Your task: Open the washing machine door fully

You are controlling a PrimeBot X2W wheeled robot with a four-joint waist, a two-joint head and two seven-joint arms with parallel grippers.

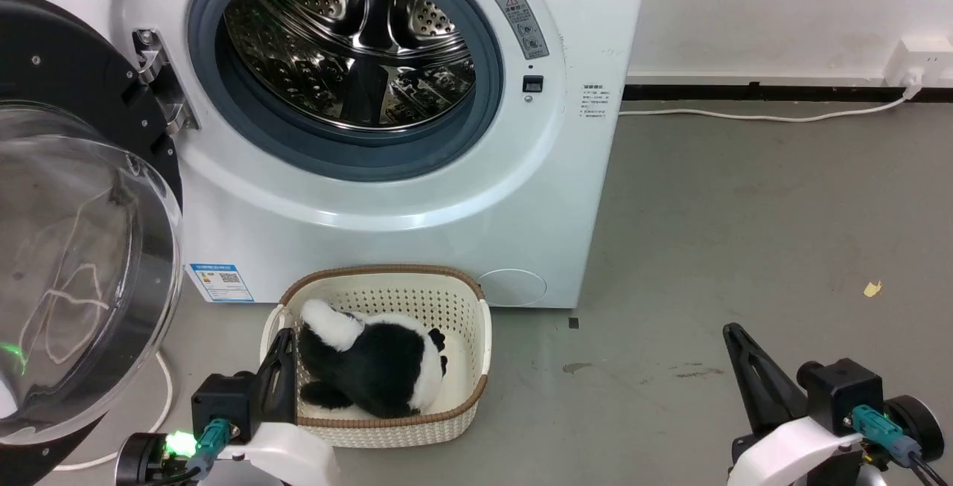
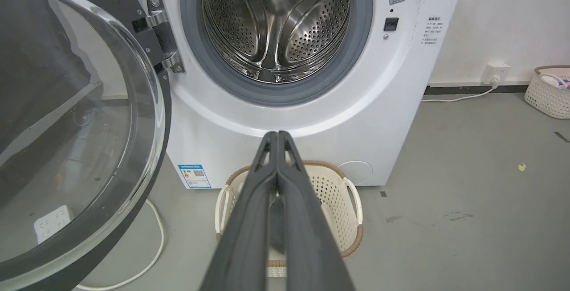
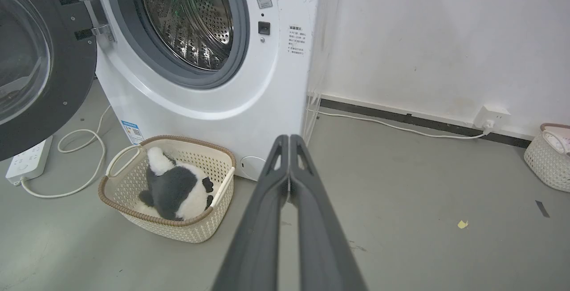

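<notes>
progress: we judge the washing machine door (image 1: 78,263) wide open on its hinge, washing machine (image 1: 417,203) drum exposed, so little or nothing is left | tools: left gripper (image 2: 278,136) and right gripper (image 3: 289,138) both closed, holding nothing | relation: door at our far left, beyond the left gripper, apart with no contact

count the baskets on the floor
2. One basket stands before the washing machine, holding a plush toy; a second basket stands by the wall, right of the machine. Others may be hidden.

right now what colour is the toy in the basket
Black and white toy, clearest in head view.
</notes>
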